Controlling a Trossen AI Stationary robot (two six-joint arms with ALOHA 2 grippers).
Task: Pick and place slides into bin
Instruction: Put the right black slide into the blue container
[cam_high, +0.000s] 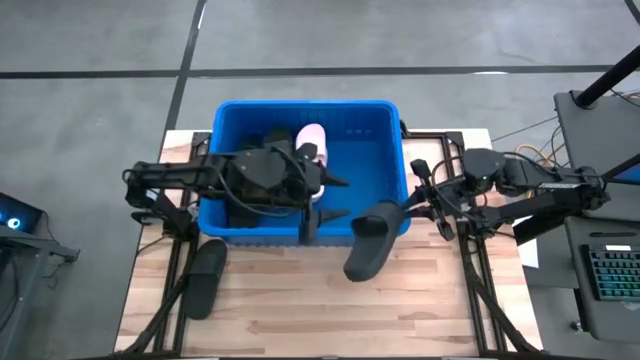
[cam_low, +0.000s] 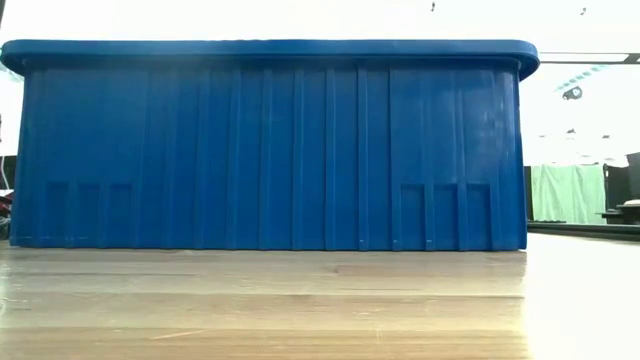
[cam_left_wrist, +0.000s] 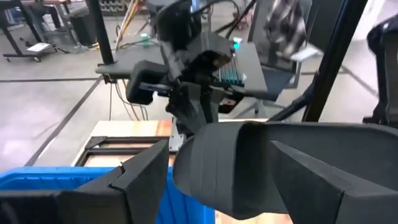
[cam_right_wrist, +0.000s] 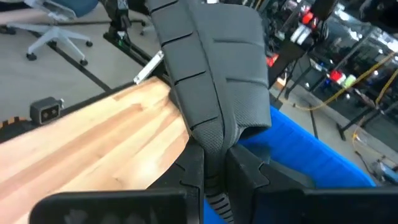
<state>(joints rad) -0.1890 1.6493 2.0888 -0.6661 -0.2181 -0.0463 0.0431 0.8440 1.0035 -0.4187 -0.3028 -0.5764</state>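
My right claw (cam_high: 400, 212) reaches to nine o'clock, clamped on a black slide (cam_high: 368, 243) at the blue bin (cam_high: 390, 150) rim; my left claw (cam_high: 325, 198) stands wide over the bin.

No text, label or number is readable anywhere.
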